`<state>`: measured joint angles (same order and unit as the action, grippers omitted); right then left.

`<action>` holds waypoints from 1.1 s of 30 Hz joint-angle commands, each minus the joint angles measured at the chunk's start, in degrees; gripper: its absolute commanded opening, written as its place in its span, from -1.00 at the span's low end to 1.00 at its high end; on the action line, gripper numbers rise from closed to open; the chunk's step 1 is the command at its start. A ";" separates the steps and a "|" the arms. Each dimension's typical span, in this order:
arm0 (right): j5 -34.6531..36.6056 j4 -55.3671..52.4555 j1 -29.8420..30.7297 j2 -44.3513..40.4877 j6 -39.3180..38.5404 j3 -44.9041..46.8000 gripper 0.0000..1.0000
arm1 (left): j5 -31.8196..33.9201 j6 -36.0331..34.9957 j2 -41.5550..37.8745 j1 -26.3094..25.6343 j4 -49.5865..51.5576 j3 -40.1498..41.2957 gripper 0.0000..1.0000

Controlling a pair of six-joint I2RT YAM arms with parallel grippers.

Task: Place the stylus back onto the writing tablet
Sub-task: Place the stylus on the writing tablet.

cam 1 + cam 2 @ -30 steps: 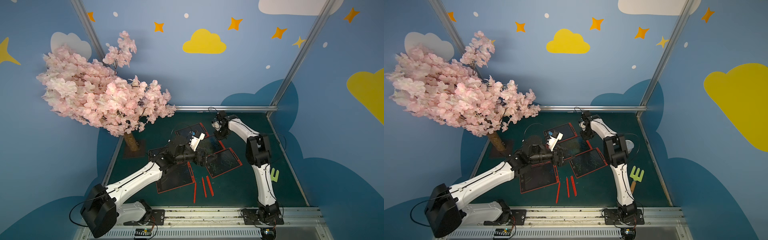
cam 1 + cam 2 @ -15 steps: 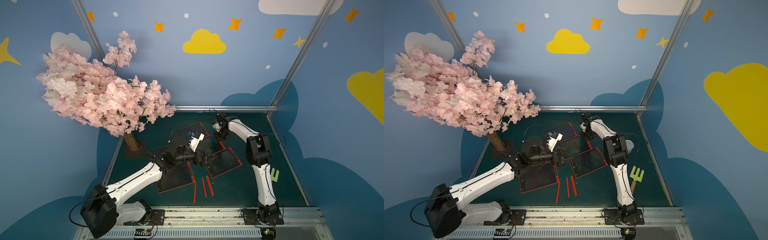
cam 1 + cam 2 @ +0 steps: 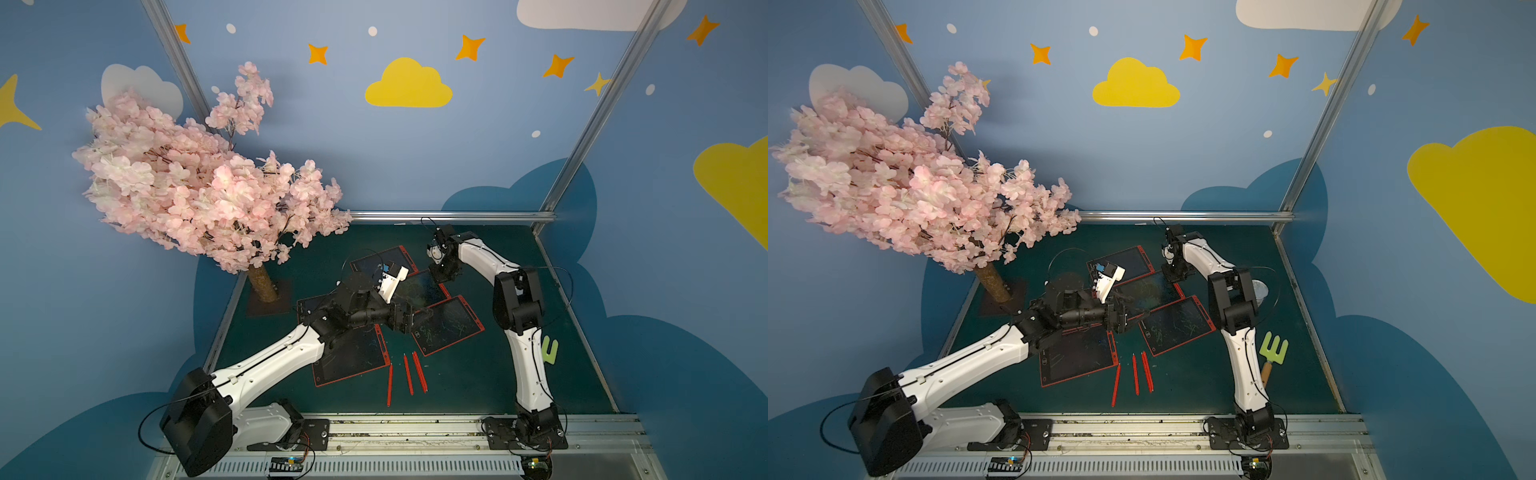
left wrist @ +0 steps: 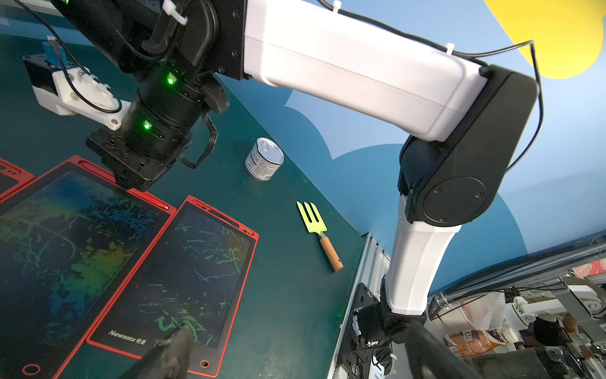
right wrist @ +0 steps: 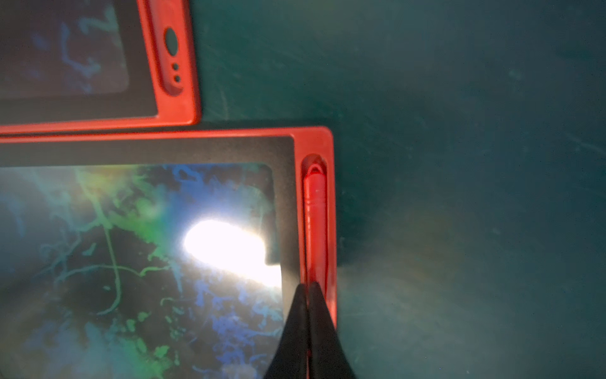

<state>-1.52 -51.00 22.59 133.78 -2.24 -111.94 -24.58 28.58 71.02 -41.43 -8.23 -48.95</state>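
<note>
At the far left, the blossom tree (image 3: 199, 187) is standing at the edge of the desk (image 3: 478, 382). Next, your left end effector (image 3: 419, 314) is hovering over the near-right tablet (image 3: 449, 326), its jaws spread wide and gripping nothing. Nearer than it, three loose styluses (image 3: 407, 374) are lying side by side on the bare desk, just right of the near-left tablet (image 3: 353, 353).

Moving right, the stylus (image 5: 315, 223) is sitting lengthwise in the groove along the right-hand rim of the middle writing tablet (image 5: 285, 197). Your right end effector (image 5: 307, 288) is pointing down onto it with its fingertips pressed together, no gap between them. The tips are lying over the stylus's body and are not clasping it. You cannot tell whether they are touching it.

Furthest right, a can (image 4: 264, 159) is standing and a garden fork (image 4: 314, 220) is lying on the desk, well apart from the tablets.
</note>
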 commanded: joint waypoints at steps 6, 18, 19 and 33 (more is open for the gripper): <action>-1.17 0.54 -0.53 -4.66 0.32 3.62 -0.86 | 0.08 -1.33 -1.18 -0.15 -0.25 0.40 0.99; 1.22 -0.75 -0.40 -3.14 -0.01 2.69 -0.85 | -0.33 -1.18 -1.01 -0.18 -0.60 0.35 0.99; 1.51 -1.15 -0.30 -2.53 -0.04 2.14 -0.85 | -0.30 -1.25 -0.97 -0.22 -0.58 0.34 0.99; 3.38 -4.62 1.21 2.17 -0.77 -1.68 -0.85 | -0.18 -1.01 -0.82 -0.17 -1.78 1.36 0.99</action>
<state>1.10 -52.95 23.35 133.91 -2.61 -112.36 -24.58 28.32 70.91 -41.43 -8.45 -48.18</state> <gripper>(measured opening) 0.077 0.996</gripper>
